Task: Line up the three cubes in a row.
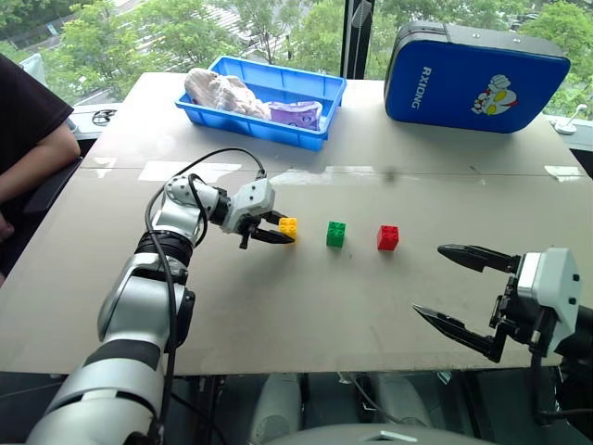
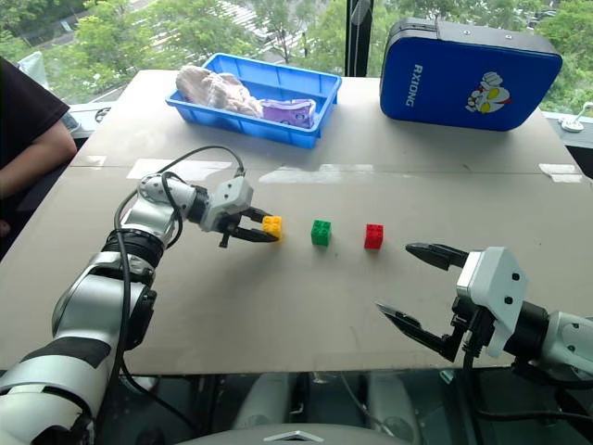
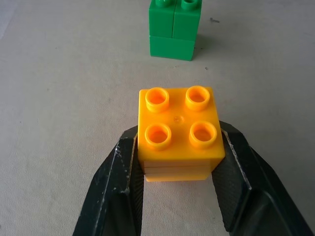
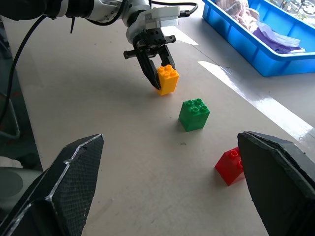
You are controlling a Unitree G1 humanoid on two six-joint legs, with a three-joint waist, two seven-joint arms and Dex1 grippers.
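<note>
We are looking over a pale grey bench (image 1: pixel 278 315) with a seam running across it. A blue tray (image 1: pixel 320 91) holding crumpled cloth and a blue case (image 1: pixel 445 88) are sitting at its far side. Beyond them, daylight is coming through windows (image 1: pixel 139 32) showing green trees. A person's arm (image 1: pixel 32 153) is resting at the left edge.

The robot's left arm (image 1: pixel 139 306) is showing glossy silver shells broken by black joint bands, with a thin black cable (image 1: pixel 199 167) looping over a white wrist block to two tapering black fingers (image 1: pixel 269 234). The right gripper (image 2: pixel 414 287) is wearing a boxy white housing above long, pointed black fingers (image 4: pixel 54 189) with a woven carbon-like texture. A person (image 1: pixel 28 139) at the table's edge is wearing a dark short-sleeved top.
</note>
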